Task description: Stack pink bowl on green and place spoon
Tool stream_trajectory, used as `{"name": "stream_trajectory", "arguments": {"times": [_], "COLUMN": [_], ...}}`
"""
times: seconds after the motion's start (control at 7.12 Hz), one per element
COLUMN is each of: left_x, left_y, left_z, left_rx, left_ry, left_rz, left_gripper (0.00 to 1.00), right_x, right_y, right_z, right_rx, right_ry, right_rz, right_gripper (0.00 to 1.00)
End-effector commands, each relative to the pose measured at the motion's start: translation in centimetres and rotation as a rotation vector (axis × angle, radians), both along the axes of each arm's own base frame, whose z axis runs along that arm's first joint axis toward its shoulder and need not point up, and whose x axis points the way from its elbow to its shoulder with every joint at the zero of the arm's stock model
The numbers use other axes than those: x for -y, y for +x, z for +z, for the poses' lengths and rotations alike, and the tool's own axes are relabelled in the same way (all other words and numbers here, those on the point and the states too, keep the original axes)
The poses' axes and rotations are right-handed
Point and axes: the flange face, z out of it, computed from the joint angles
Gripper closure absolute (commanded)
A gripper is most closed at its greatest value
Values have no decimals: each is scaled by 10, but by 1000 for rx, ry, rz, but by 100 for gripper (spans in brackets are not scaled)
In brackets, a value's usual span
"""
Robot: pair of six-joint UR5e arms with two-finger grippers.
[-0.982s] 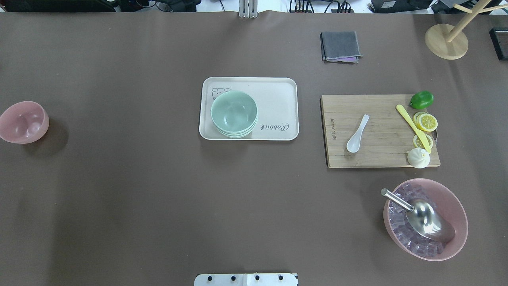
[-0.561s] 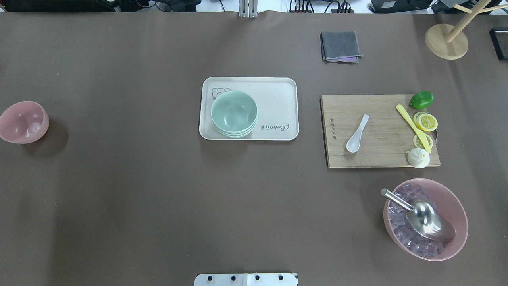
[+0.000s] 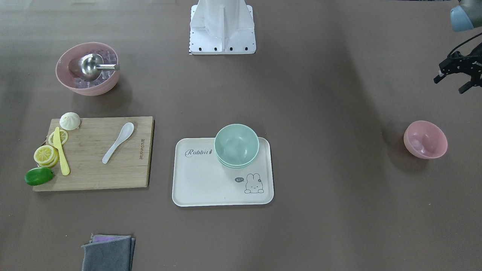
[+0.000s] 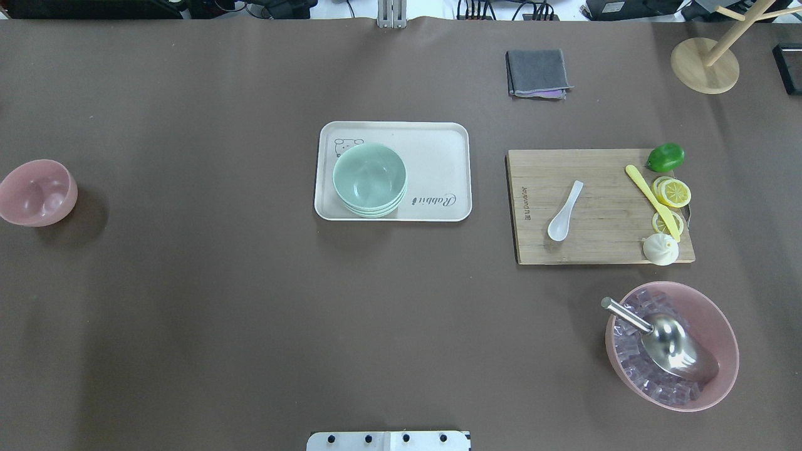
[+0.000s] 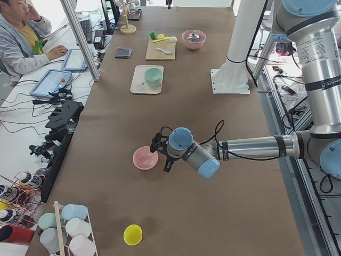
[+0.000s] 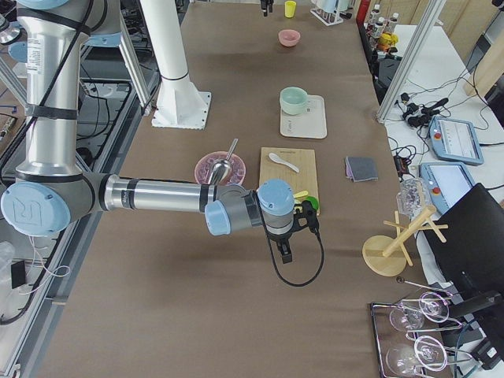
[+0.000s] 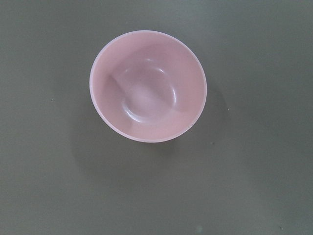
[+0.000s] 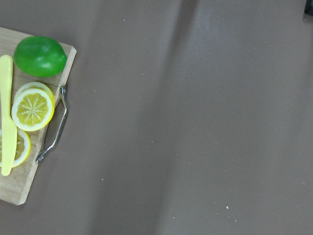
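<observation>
The small pink bowl [image 4: 37,192] stands upright and empty at the table's far left; it sits in the upper middle of the left wrist view [image 7: 148,85]. The mint-green bowls [image 4: 369,178] are nested on a white tray [image 4: 438,144] at mid-table. The white spoon [image 4: 564,212] lies on a wooden cutting board [image 4: 601,247]. My left gripper [image 3: 450,86] hovers above and just robot-side of the pink bowl [image 3: 425,139], jaws apart and empty. My right gripper [image 6: 285,252] shows only in the exterior right view, beyond the board's lime end; it is open.
On the board lie a yellow knife [image 4: 651,200], lemon slices, a lime [image 4: 665,156] and a white bun. A large pink bowl [image 4: 723,332] with clear cubes and a metal scoop stands near the front right. A grey cloth [image 4: 537,72] and wooden stand [image 4: 705,66] are at the back.
</observation>
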Motion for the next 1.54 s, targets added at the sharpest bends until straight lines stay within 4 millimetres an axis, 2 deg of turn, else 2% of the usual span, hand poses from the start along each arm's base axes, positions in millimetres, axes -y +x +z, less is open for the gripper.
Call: {"name": "stream_trajectory", "arguments": {"times": [0.0,0.14,0.28,0.56,0.7,0.84,0.98,1.12,1.26,1.4], "left_x": [11,24,45,84,111,123,134,132,131,132], "left_y": [3,7,14,33,46,66,82,91,93,91], "left_z": [9,9,3,27,28,28,31,35,43,48], "left_rx": [4,-1,-3,39,40,43,46,50,70,91], "left_ry": [-11,-38,-77,-105,-104,-99,-108,-114,-118,-104], "left_rz": [-1,-21,-71,-83,-73,-38,-19,-1,-4,-20], "left_gripper": [2,2,2,3,3,4,5,15,23,24], "right_x": [25,33,42,47,47,48,49,51,51,51], "right_y": [-42,-71,-84,-98,-100,-102,-106,-107,-107,-107], "right_z": [-44,-67,-81,-93,-94,-96,-97,-100,-100,-100], "right_rx": [54,63,73,87,86,87,88,88,88,88], "right_ry": [-86,-104,-109,-135,-134,-132,-129,-124,-124,-127], "right_rz": [58,54,58,70,68,65,59,58,58,60], "right_gripper": [0,0,0,0,0,0,0,0,0,0]}}
